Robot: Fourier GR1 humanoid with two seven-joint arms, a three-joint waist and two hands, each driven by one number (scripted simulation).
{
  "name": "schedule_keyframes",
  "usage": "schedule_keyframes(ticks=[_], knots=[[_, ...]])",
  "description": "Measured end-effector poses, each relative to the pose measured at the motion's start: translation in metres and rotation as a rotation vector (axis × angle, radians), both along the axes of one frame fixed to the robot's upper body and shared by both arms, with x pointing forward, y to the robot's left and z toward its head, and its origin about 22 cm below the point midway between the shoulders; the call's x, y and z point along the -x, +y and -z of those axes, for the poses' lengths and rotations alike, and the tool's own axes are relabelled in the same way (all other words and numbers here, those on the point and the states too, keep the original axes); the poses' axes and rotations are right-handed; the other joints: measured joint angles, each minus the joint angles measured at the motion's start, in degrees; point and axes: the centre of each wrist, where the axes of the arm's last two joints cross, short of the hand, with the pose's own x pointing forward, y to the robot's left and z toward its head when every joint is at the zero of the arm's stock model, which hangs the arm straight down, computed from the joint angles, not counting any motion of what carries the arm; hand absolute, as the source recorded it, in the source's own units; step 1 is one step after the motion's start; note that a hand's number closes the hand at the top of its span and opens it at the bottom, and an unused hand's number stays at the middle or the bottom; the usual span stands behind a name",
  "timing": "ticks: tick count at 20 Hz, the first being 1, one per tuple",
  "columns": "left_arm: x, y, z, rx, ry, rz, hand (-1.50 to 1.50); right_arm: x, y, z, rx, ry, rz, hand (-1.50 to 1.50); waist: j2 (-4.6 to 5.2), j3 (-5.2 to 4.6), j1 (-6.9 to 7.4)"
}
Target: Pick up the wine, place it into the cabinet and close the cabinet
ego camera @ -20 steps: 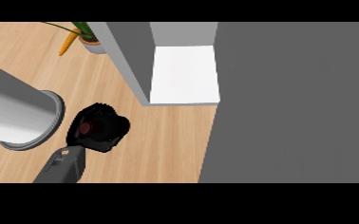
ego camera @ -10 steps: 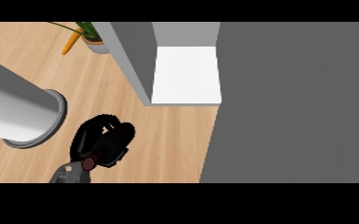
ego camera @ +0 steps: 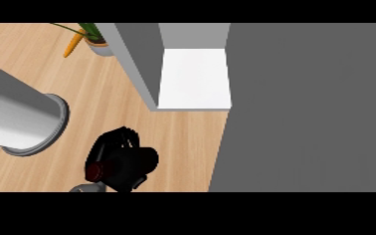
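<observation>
Lower left of frame: one black hand sits low over the wooden surface, its fingers curled around a dark round object with a reddish rim. By the task this is judged to be the wine, seen end-on and mostly hidden by the hand. Which hand it is cannot be told with certainty; its place at the left suggests the left. The other hand is not in view.

Handling, as a judgement: a wine bottle is stiff, heavy for its width, smooth and breakable. Hold should be taken around the body, not the neck, and it should be kept upright.

Left edge: a grey cylinder stands on the surface.

Centre, further up: the cabinet stands open, its white shelf bare. A large grey panel, probably its door, fills the right.

Upper left: a potted plant.
</observation>
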Motion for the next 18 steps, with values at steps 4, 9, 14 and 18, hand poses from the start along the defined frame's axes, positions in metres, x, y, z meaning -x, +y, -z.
schedule_keyframes(ticks=[4, 9, 14, 18], knots=[[0.007, -0.020, -0.020, 0.009, 0.003, 0.023, 1.50, 0.002, -0.001, 0.003, 0.004, -0.010, 0.004, -1.50, 0.08, -0.02, -0.09], [0.012, -0.050, -0.047, -0.005, -0.013, 0.024, 1.50, 0.003, -0.005, 0.007, 0.015, -0.023, 0.013, -1.50, 0.24, -0.04, -0.28], [0.001, -0.070, -0.068, -0.032, -0.044, -0.028, 1.50, 0.003, -0.009, 0.007, 0.034, -0.025, 0.021, -1.50, 0.40, -0.07, -0.43], [-0.010, -0.079, -0.079, -0.060, -0.064, -0.076, 1.50, 0.004, -0.011, 0.008, 0.045, -0.024, 0.022, -1.50, 0.42, -0.09, -0.68]])
